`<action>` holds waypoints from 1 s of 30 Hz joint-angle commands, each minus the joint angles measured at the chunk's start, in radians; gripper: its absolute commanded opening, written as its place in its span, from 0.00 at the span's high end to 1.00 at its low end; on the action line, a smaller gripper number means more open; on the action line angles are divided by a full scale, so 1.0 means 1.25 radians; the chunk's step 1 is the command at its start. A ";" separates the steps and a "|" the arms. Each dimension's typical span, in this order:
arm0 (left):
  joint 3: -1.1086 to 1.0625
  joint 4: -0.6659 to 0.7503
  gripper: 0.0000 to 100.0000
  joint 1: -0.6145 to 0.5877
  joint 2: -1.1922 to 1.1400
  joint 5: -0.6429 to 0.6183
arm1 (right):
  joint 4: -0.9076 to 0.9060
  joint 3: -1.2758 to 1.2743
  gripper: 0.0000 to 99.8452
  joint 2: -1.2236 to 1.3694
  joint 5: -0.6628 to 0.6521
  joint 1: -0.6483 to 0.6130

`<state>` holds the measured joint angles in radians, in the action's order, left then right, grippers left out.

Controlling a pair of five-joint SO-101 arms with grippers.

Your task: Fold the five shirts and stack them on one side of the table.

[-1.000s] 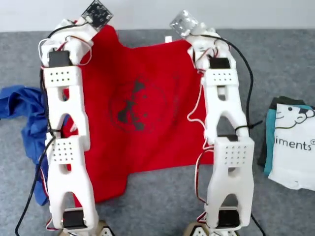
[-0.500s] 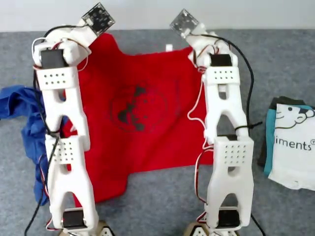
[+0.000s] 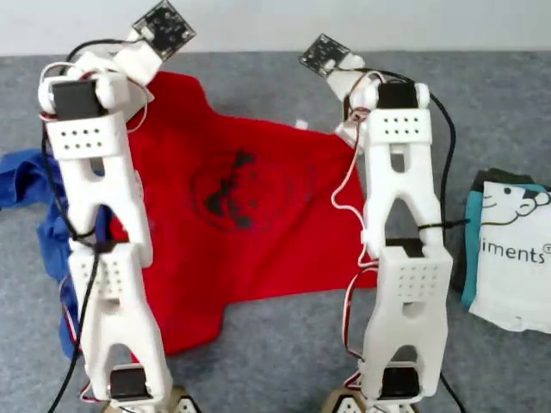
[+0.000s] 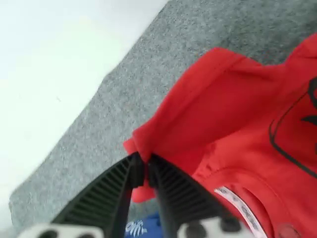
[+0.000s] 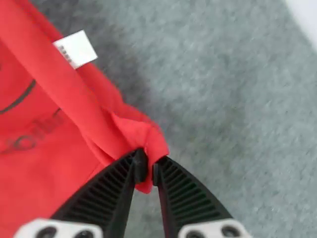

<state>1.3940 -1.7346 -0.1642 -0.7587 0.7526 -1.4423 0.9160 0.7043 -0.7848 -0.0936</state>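
Left pincer [image 4: 140, 163], right pincer [image 5: 147, 162]: each pinching far edge of red shirt [image 3: 258, 249]. Risk: thin grip slipping, corner dropping, fold skewed.

Lost much of the red shirt [image 3: 275, 249] under the left arm [image 3: 95, 172] and right arm [image 3: 400, 189] in the high view. Caught the blue shirt [image 3: 30, 176] only partly: tucked behind the left arm, clipped by the frame edge. Got the folded stack [image 3: 516, 258] cropped at the right edge. Couldn't read the label [image 5: 75, 48].

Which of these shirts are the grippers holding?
The red shirt, spread across the middle. The blue shirt lies crumpled at one side; the folded shirts sit at the other.
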 commanded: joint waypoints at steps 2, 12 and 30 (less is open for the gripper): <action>-0.287 -0.020 1.00 -0.002 0.249 -0.004 | -0.079 0.058 0.99 -0.093 -0.001 -0.006; -1.021 -0.016 1.00 0.029 0.722 0.077 | -0.285 0.050 0.99 -0.148 0.002 0.001; -1.452 -0.016 1.00 0.011 1.058 0.077 | -0.256 -0.520 0.99 -0.456 0.033 -0.008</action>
<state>-0.4181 -1.7331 -0.1289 0.5271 0.8385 -1.7553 0.3606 0.2378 -0.7511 -0.0844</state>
